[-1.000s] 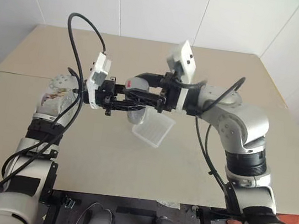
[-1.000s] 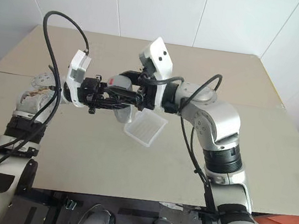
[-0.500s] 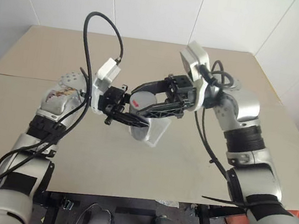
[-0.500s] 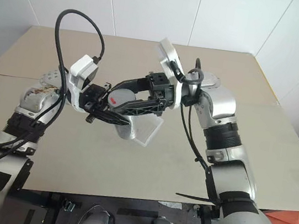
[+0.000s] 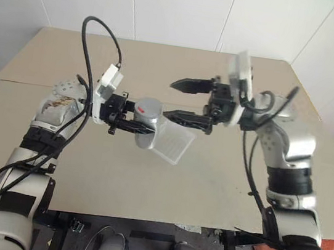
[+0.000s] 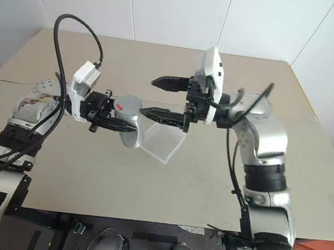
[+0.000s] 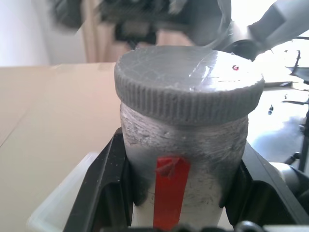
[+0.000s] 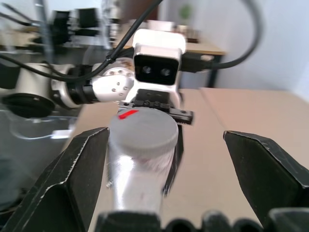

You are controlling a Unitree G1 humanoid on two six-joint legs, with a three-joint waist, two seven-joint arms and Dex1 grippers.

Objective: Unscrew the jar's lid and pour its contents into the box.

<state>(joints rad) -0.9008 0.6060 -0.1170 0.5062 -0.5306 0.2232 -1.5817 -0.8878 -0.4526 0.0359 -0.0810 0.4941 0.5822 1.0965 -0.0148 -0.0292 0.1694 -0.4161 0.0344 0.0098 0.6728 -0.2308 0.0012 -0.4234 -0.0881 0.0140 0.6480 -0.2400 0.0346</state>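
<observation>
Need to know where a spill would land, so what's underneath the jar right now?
The jar is held above the table by the left gripper, at the box's near-left edge. The jar and gripper cover that edge, so any overlap can't be judged.

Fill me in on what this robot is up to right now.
The left gripper is shut on the jar, holding it above the table next to the box. The lid is on the jar. The right gripper is open, its fingers apart and clear of the lid, pointing at it. Nothing has been poured into the box yet.
</observation>
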